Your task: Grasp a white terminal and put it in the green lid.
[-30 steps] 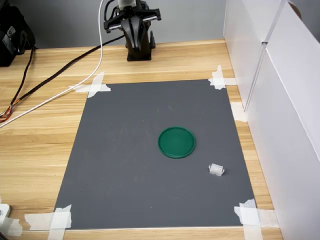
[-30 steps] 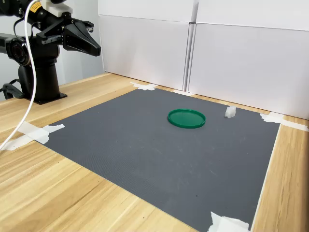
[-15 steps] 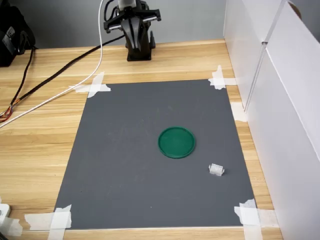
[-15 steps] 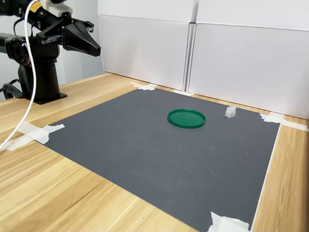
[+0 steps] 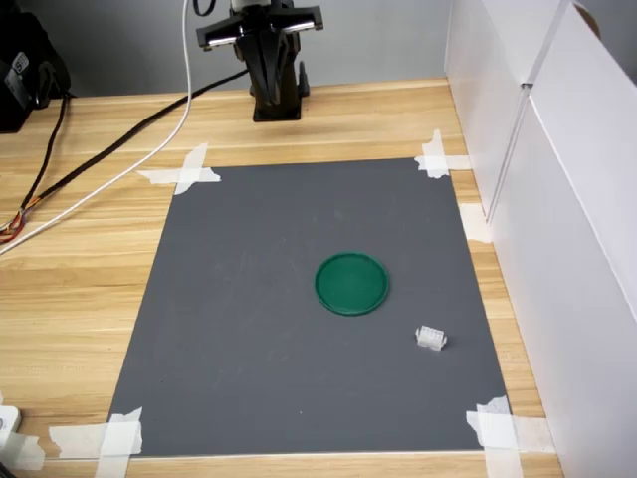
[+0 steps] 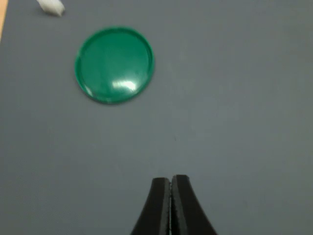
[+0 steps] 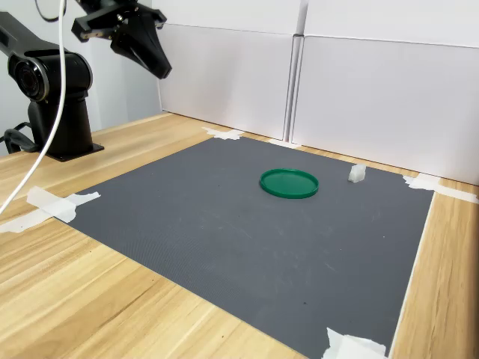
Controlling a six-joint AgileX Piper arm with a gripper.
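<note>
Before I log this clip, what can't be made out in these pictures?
- White terminal: too small in both exterior views to show its shape or which way it faces; cut by the frame edge in the wrist view.
- Gripper: only the shut fingers show in the wrist view.
- Arm: upper part cropped in the first exterior view.

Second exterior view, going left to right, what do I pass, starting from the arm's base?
Arm base → gripper, raised with its fingers together → green lid on the grey mat → white terminal, sitting apart from the lid → tape piece at the mat's far right corner.
</note>
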